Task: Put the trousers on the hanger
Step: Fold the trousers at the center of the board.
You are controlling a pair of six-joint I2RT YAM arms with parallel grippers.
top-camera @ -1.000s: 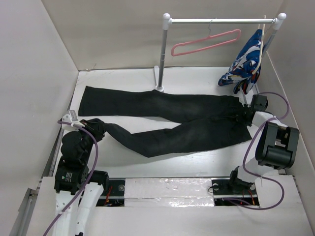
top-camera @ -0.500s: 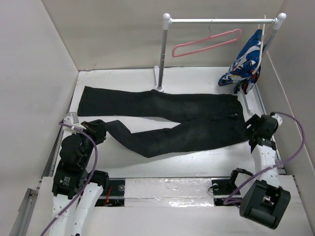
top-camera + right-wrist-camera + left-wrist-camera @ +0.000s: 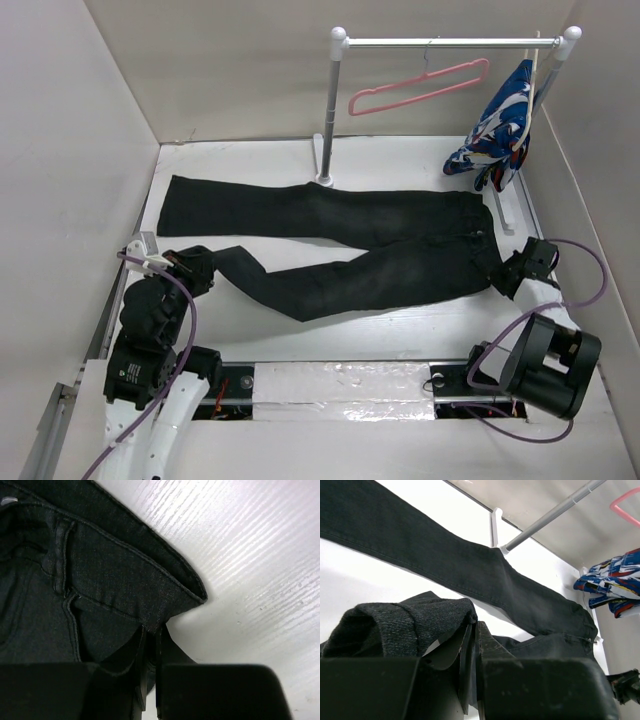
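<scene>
The black trousers (image 3: 330, 240) stretch across the table, waist at the right and legs reaching left, the near leg's hem end held up off it. My left gripper (image 3: 200, 268) is shut on the hem of the near leg, and in the left wrist view that hem (image 3: 400, 625) bunches over the closed left gripper (image 3: 472, 630). At the near corner of the waistband my right gripper (image 3: 503, 280) is shut. The right wrist view shows the waistband corner (image 3: 165, 595) pinched in the right gripper (image 3: 151, 632). The pink hanger (image 3: 420, 88) hangs by its hook from the rail, apart from both grippers.
A white-and-silver rail stand (image 3: 328, 110) rises at the back of the table, its post just behind the far trouser leg. A blue-white-red patterned garment (image 3: 500, 125) hangs at the rail's right end. White walls close in on the left, right and back.
My right arm swung down from the far side of the waist to its near corner, and its gripper opened and then shut on the waistband. The left gripper kept hold of the hem.
</scene>
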